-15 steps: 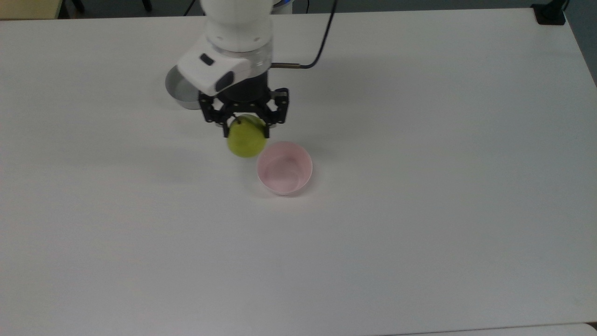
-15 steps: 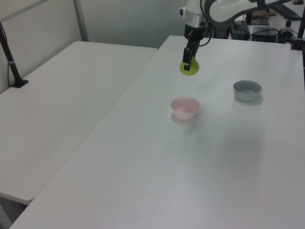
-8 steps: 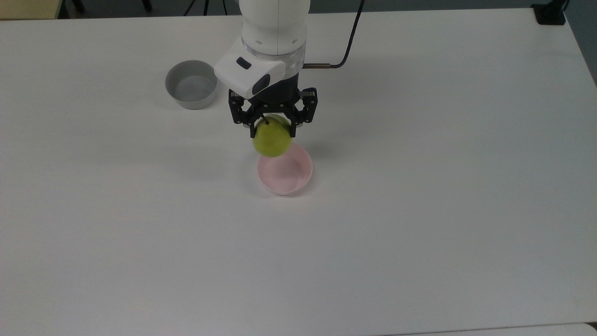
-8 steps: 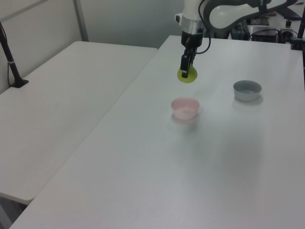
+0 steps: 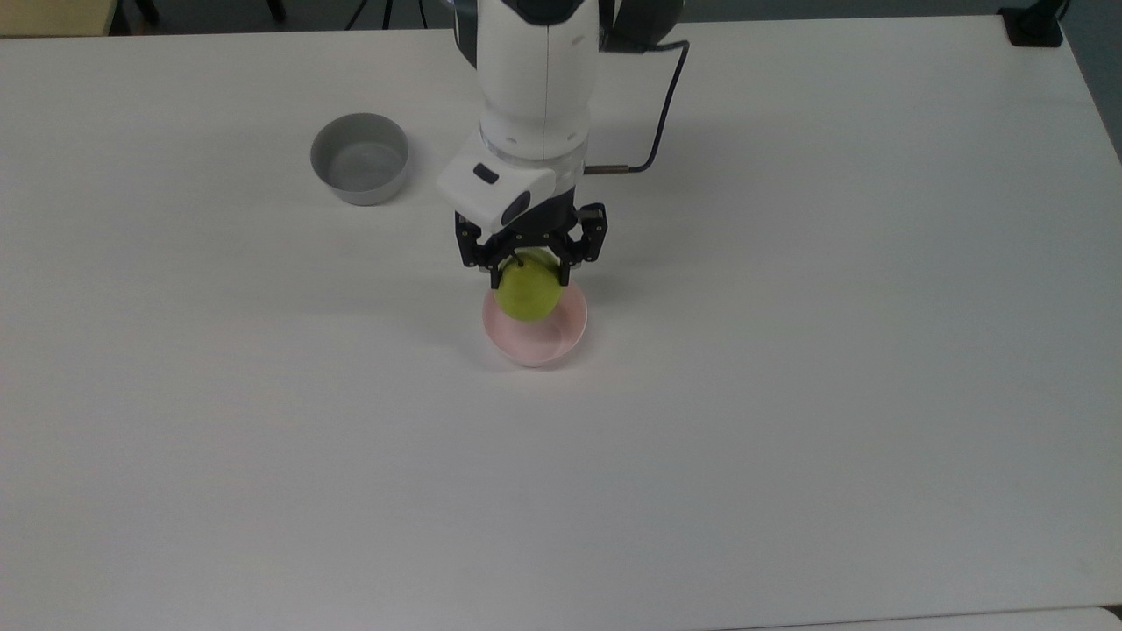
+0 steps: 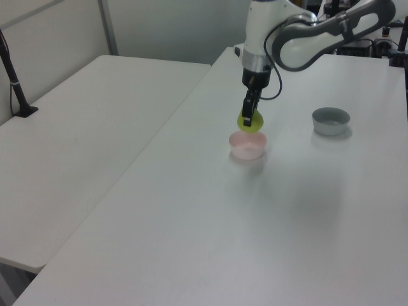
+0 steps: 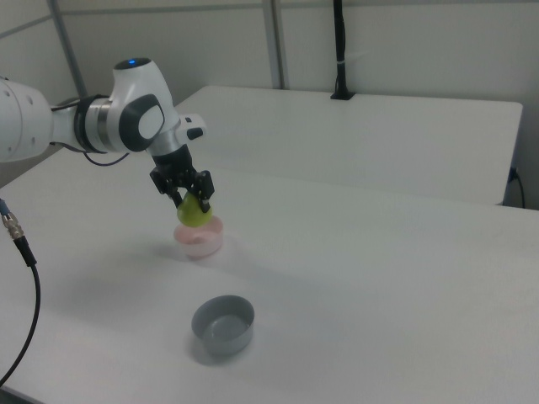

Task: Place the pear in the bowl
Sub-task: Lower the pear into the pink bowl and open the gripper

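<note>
Carrying step, nearly at the release: pear (image 5: 528,293) clamped between the jaws of the gripper (image 5: 529,265), held off the worktop (image 5: 789,394) just above centre of the top view, hanging over the far part of the pale pink bowl (image 5: 561,337). Best done by bringing the fruit squarely over the bowl's middle first (in the top view it sits toward the upper-left of the rim rather than dead centre), then lowering until the pear's underside is down inside the wall, and only then parting the jaws, so the round fruit neither bounces out nor tips so light a bowl. Straight lift afterwards, clear of the rim. Grey bowl (image 5: 360,159), at upper left of the top view, well apart and no obstacle. Hard to make out: the gap between pear and bowl, since in the left view the pear (image 6: 250,121) seems just above the bowl (image 6: 247,145) and in the right view the pear (image 7: 194,211) overlaps the bowl (image 7: 200,241) without a clear margin. Contact line of the jaws on the fruit hidden by the gripper body in the top view; bowl's far inside floor partly covered by the pear; stem barely distinguishable.
</note>
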Controlling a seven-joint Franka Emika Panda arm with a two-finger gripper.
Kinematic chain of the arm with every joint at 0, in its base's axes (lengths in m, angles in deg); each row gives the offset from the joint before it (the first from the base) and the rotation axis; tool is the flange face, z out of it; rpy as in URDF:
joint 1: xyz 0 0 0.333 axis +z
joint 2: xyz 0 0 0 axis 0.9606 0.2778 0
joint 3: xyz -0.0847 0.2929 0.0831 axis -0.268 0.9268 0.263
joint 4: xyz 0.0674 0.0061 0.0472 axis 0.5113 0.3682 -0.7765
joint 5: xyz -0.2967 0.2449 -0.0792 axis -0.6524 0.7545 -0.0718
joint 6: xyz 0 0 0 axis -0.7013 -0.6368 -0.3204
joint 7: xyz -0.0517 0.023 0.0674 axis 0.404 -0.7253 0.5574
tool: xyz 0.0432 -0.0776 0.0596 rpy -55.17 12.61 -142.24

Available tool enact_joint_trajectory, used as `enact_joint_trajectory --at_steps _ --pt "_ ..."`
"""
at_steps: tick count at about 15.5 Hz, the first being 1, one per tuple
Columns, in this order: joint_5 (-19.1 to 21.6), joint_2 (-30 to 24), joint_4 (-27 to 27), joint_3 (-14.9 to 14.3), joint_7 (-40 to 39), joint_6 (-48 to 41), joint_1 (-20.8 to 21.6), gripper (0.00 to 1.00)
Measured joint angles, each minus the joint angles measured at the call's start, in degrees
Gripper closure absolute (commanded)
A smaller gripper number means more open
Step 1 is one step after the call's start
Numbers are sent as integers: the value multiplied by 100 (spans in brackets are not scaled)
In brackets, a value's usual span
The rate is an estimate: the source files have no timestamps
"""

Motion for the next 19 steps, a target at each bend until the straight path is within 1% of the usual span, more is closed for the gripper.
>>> enact_joint_trajectory --at_steps 2,4,6,10,11,12,13,14,15,19 --pt "0 162 32 0 0 154 0 57" --pt "0 268 47 0 0 328 0 56" --pt "0 340 82 0 0 485 0 53" --pt "0 407 137 0 0 542 1 38" --pt "0 427 138 0 0 576 1 33" --pt "0 447 139 0 13 644 4 24" --pt "0 465 141 1 39 696 10 13" --pt "0 478 141 1 74 720 16 9" --pt "0 481 141 1 106 726 22 0" --pt "0 470 133 1 155 726 35 0"
